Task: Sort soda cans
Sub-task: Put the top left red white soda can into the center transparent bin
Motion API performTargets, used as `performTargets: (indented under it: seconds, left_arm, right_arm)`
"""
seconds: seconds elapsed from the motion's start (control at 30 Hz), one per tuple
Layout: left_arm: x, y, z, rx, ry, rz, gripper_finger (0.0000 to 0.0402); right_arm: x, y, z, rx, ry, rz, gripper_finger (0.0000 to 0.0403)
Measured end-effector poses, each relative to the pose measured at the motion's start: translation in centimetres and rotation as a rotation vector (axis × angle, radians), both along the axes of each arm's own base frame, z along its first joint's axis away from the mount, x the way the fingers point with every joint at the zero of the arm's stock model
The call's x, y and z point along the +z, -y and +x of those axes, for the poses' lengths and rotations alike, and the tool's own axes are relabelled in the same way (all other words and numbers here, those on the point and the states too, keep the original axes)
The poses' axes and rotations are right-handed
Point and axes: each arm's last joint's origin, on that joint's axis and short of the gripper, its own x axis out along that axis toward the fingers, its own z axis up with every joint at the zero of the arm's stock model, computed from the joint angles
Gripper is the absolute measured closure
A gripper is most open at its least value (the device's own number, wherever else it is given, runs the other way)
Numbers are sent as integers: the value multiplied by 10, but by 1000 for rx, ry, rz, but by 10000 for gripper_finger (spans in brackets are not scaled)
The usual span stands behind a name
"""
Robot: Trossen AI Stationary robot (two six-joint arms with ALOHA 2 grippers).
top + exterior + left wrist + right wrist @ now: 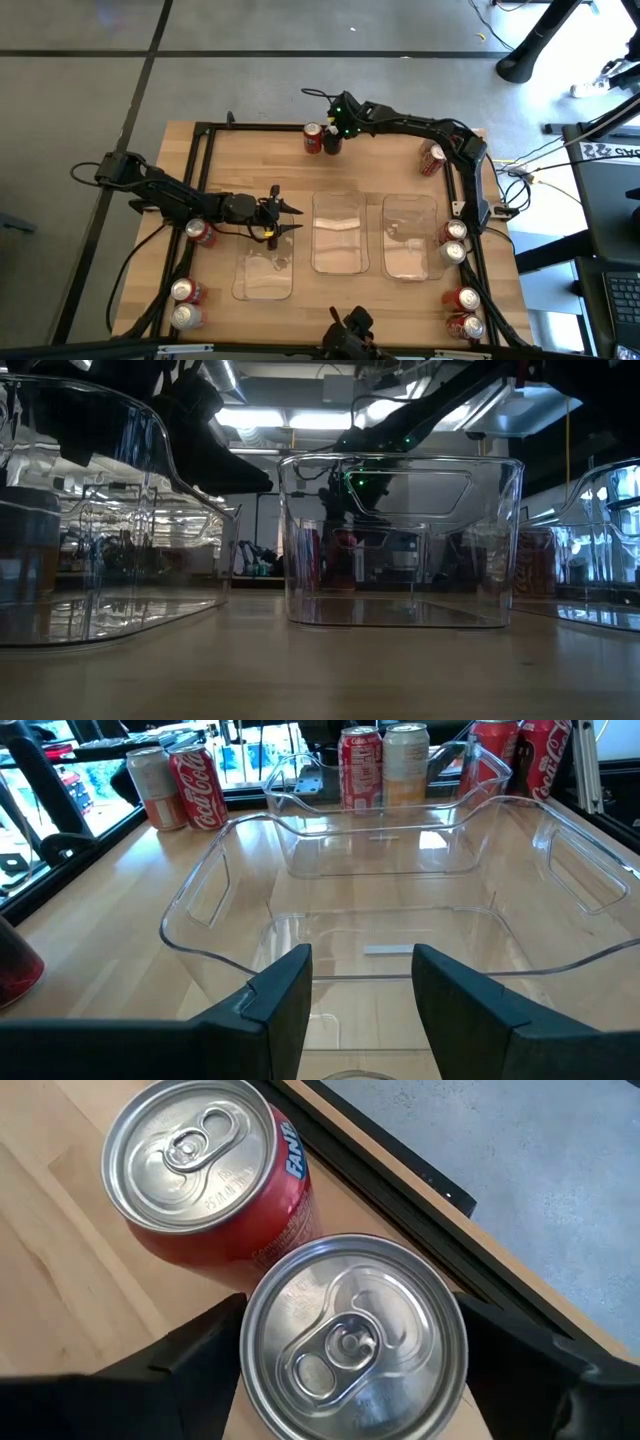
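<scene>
At the table's middle the left gripper (278, 222) hovers over the left tray (200, 895), its jaws apart and holding nothing. Far across, by the back edge, the right gripper (350, 1345) straddles one can (352, 1338), fingers either side of its body; whether they already pinch it is hard to say. A red can (205, 1170) stands just beside. The smooth, stiff, probably slippery can should be gripped mid-body.

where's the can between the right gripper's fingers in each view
High view: far table edge, hidden under the right gripper, beside the red can.
Low view: cannot tell.
Left wrist view: partly in it, cut off at the left edge.
Right wrist view: the can, centre, between the fingers.
Shared landmark: the red can next to it.
</scene>
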Motion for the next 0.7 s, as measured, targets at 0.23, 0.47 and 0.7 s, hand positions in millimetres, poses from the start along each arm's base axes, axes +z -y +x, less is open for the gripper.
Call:
performTargets:
  seconds: [0.23,0.47,0.7]
  left_arm:
    - [0,0,0,0,0,0,238]
    - [0,0,0,0,-1,0,238]
    - [0,0,0,0,-1,0,238]
  right_arm:
    - [3,-6,2,4,-15,-30,111]
    - [28,-25,-2,45,-5,-45,110]
    - [67,-60,-10,93,-2,-79,109]
